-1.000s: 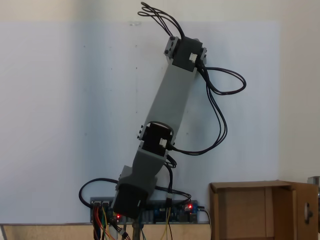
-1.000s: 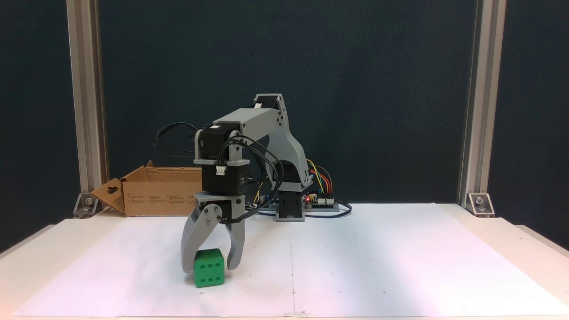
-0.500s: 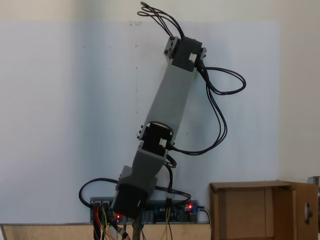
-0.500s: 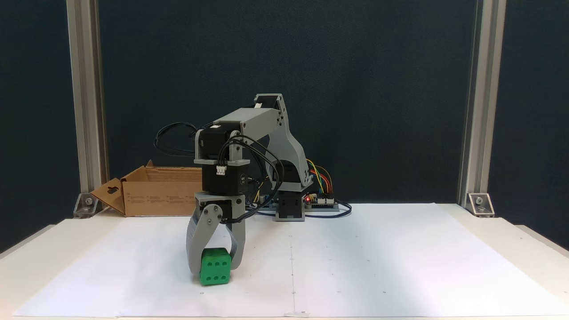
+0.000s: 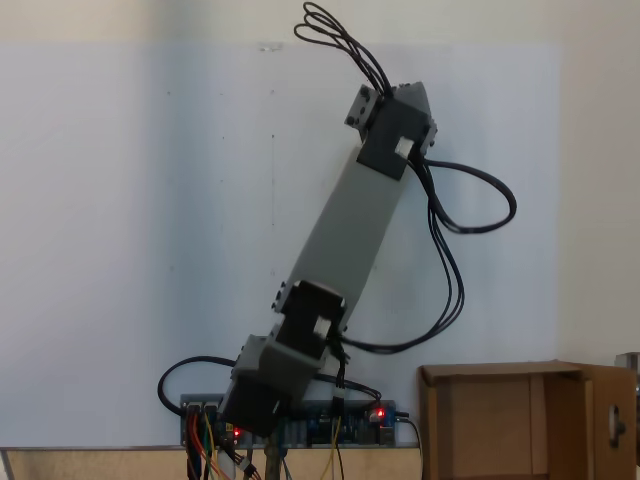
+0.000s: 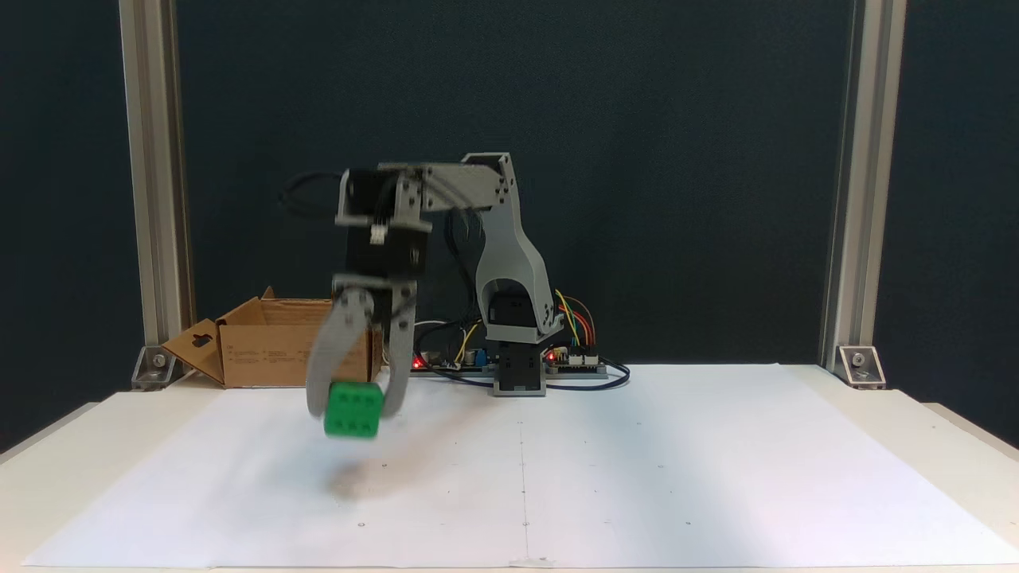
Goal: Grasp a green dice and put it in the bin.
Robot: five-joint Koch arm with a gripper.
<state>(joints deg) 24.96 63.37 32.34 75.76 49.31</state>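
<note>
A fixed view shows the fingers (image 6: 353, 406) pinching the green dice (image 6: 353, 409) on opposite flat faces, above the bench (image 6: 716, 477); it looks light, rigid and smooth.

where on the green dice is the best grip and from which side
Across two opposite flat faces, coming straight down from above, as the gripper now holds the green dice in a fixed view. The cube's parallel sides give the fingers flat seats; its rounded edges and corners would slip.
</note>
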